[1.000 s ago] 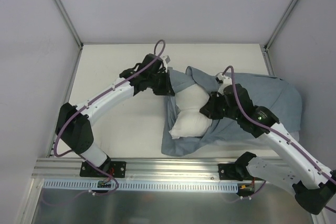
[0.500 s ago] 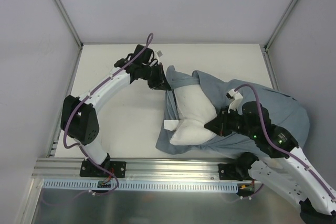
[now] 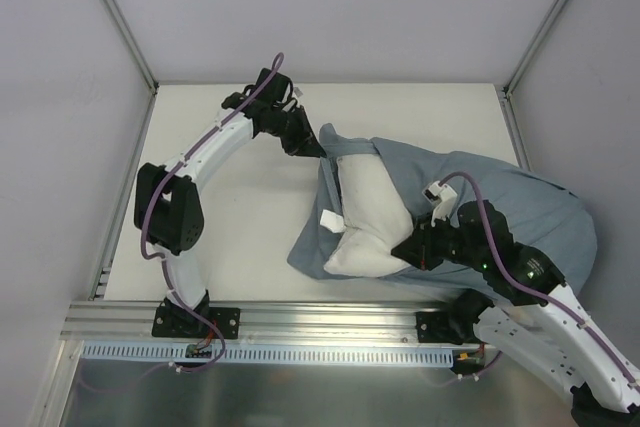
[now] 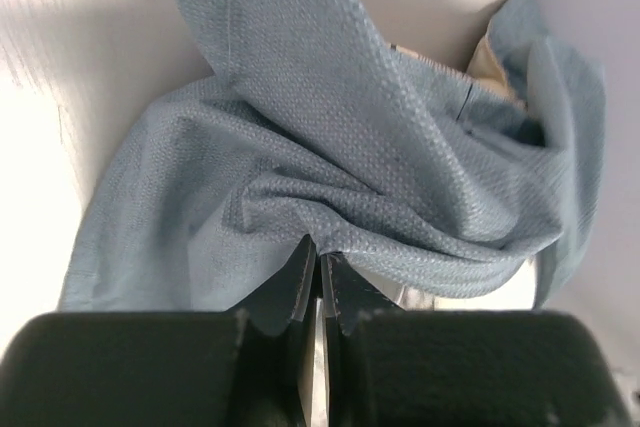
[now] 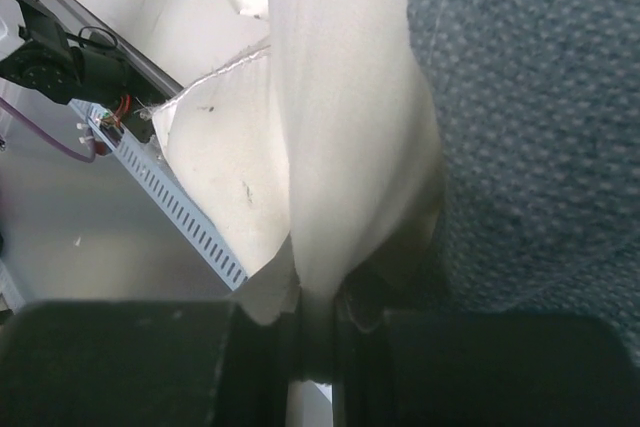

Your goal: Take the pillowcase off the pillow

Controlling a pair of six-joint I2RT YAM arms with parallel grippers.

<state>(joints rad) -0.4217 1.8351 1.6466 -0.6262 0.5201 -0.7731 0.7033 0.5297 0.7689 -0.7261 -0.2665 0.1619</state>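
The slate-blue pillowcase [image 3: 510,202] lies rumpled across the right half of the table, its open end turned left. From that opening the white pillow [image 3: 368,215] sticks out toward the near edge, part of it still inside. My left gripper [image 3: 312,147] is shut on the pillowcase's far left edge; in the left wrist view the blue cloth [image 4: 330,177] bunches right at the closed tips [image 4: 320,257]. My right gripper [image 3: 404,247] is shut on the pillow's near right side, white fabric [image 5: 340,147] pinched between its fingers, blue cloth [image 5: 540,127] beside it.
A small white tag [image 3: 329,220] pokes from the pillow's left edge. The metal rail [image 3: 320,332] with the arm bases runs along the near edge. White walls and corner posts [image 3: 115,17] close in the table's back and sides.
My left gripper has pulled the pillowcase edge toward the far left. My right gripper has drawn the pillow toward the near edge, and more white pillow shows outside the opening.
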